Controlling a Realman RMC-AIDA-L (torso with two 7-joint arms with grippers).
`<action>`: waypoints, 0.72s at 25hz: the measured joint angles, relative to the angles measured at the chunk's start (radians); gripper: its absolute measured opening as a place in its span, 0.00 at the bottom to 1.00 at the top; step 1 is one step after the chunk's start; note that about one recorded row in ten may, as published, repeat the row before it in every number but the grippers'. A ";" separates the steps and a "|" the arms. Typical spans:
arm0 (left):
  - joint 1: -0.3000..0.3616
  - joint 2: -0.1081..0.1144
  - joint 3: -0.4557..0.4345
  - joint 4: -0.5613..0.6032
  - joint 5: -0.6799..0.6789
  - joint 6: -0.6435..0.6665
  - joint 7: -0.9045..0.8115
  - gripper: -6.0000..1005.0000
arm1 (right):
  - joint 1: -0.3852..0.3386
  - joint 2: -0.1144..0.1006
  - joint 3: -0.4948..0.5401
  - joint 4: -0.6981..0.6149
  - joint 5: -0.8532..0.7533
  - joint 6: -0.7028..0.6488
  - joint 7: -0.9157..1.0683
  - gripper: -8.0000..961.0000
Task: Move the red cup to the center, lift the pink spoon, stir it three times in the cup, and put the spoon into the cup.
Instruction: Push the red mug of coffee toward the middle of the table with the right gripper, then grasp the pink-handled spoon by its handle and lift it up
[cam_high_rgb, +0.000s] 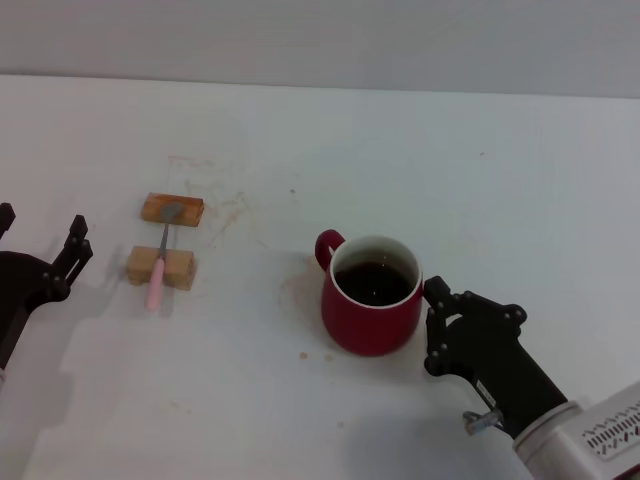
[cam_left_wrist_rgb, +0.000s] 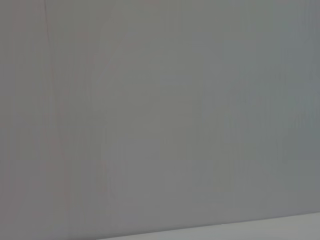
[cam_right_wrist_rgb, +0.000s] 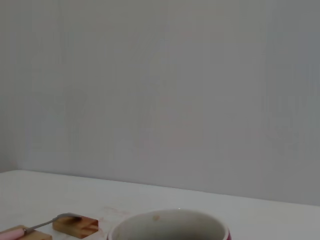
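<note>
Red cup (cam_high_rgb: 371, 295) stands near table middle, handle toward our left. Right gripper (cam_high_rgb: 437, 325) touches its wall, fingers shut, not clamping. Pink spoon (cam_high_rgb: 157, 278) bridges two wooden blocks (cam_high_rgb: 172, 210), likely for easy pickup. Left gripper (cam_high_rgb: 40, 255) waits open nearby.

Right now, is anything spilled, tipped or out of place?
Nothing spilled or tipped. The red cup stands upright; the pink spoon bridges two wooden blocks. Only faint stains mark the table.
</note>
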 joint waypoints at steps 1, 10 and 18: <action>0.001 0.000 0.000 0.000 0.000 0.000 0.000 0.84 | 0.002 0.000 0.002 -0.001 0.000 0.000 0.000 0.01; 0.024 -0.001 0.002 -0.010 0.003 0.024 -0.003 0.84 | -0.065 0.000 0.017 -0.036 0.007 -0.116 0.000 0.01; 0.072 -0.004 0.077 -0.056 0.003 0.057 -0.017 0.84 | -0.139 -0.001 0.073 -0.082 0.011 -0.199 0.000 0.01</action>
